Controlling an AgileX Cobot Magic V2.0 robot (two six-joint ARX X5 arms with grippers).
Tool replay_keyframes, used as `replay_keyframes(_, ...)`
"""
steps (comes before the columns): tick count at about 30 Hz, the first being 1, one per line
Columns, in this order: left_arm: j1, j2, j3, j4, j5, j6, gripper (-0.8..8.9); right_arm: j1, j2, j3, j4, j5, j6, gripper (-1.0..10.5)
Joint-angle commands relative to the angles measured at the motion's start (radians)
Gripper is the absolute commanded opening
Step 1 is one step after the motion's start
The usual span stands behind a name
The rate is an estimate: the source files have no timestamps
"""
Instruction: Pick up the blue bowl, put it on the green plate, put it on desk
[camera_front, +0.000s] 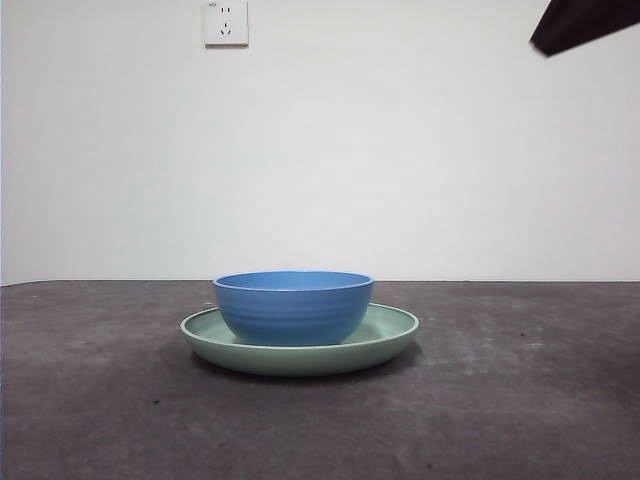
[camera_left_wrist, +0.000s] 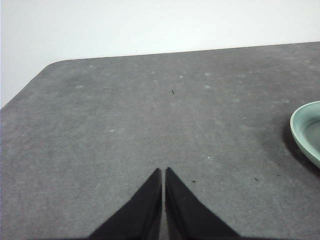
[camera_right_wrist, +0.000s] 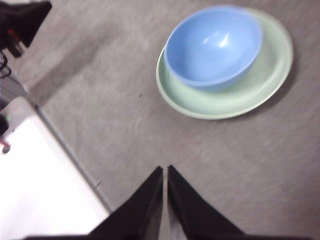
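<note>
we see the blue bowl sitting upright inside the green plate, its base on the plate's floor and set a little toward one side of the plate rather than dead centre, as our right wrist view shows. the plate itself lies flat on the desk. nothing else touches the bowl.

our right gripper hangs high above the desk and well apart from the plate, its two jaws pressed together and holding nothing. our left gripper is also closed on nothing, over bare desk, with only the plate's rim showing off to the side of it. in the front view just one black tip shows, far above the plate; we cannot say from that view alone which arm it belongs to.

we judge that the bowl-onto-plate step is already met, and what remains is only to draw our arms back, leaving the bowl in the plate on the desk.
</note>
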Motion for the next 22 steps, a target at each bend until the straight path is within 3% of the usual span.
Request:
replay_keyframes(1, 0.002, -0.002, -0.021, -0.008, -0.002, -0.009, 0.11, -0.073, -0.048, 0.002, 0.032, 0.003, -0.064, 0.1)
replay_keyframes(6, 0.002, -0.002, -0.021, -0.008, -0.002, -0.009, 0.11, -0.266, -0.178, -0.078, 0.185, 0.01, -0.104, 0.1)
replay_keyframes(12, 0.002, -0.002, -0.021, -0.008, -0.002, -0.009, 0.11, -0.459, -0.37, -0.317, 0.437, 0.08, -0.101, 0.1)
replay_keyframes(22, 0.002, -0.002, -0.021, -0.008, -0.002, -0.009, 0.11, -0.528, -0.619, -0.652, 0.685, 0.254, -0.1, 0.1)
